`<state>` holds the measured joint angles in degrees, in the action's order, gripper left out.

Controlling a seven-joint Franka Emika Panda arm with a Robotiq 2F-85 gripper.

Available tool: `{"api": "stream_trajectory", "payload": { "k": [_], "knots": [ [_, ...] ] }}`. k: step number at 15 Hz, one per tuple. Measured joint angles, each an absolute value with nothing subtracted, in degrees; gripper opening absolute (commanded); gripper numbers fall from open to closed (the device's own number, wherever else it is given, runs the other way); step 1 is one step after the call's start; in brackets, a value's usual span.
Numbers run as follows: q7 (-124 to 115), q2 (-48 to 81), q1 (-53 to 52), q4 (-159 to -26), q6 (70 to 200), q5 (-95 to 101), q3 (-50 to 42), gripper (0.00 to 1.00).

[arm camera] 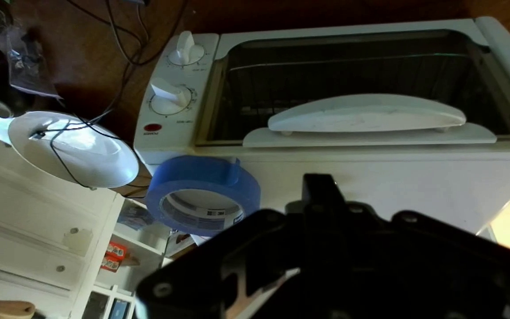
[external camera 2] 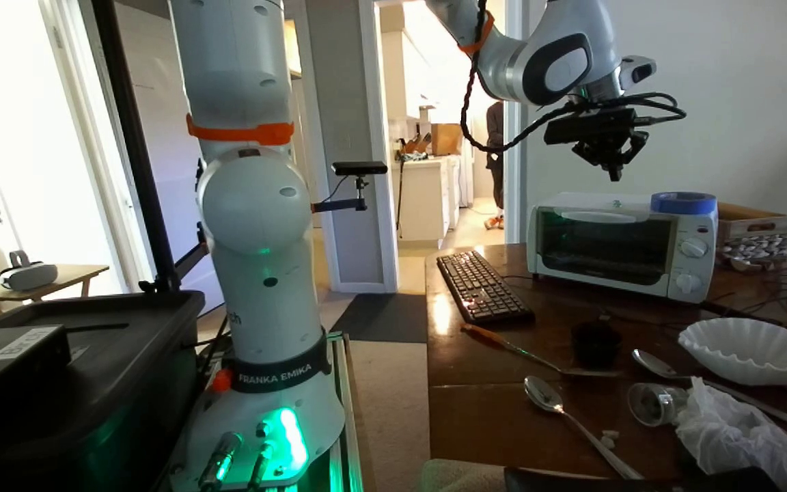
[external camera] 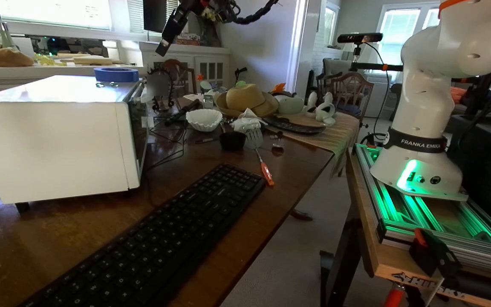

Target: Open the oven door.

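- Toaster oven sits on the counter, oven door closed, handle up top, probably for pulling down.
- Gripper hovers above, tips pressed together, empty; maybe meant to hook.

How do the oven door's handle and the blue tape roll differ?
Color: the handle is white, the tape roll blue. Shape: the handle is a long, bowed bar, the tape roll a ring. Place: the handle runs along the upper edge of the oven door; the tape roll lies flat on top of the oven. Both are clear of the gripper.
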<state>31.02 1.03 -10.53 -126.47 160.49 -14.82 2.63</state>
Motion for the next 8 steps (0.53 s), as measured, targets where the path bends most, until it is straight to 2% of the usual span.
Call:
{"api": "stream_trajectory", "payload": {
  "k": [8],
  "knots": [
    [35.9,1.4,-11.5,-126.3,160.8,-20.4,4.5,0.0]
  ]
}}
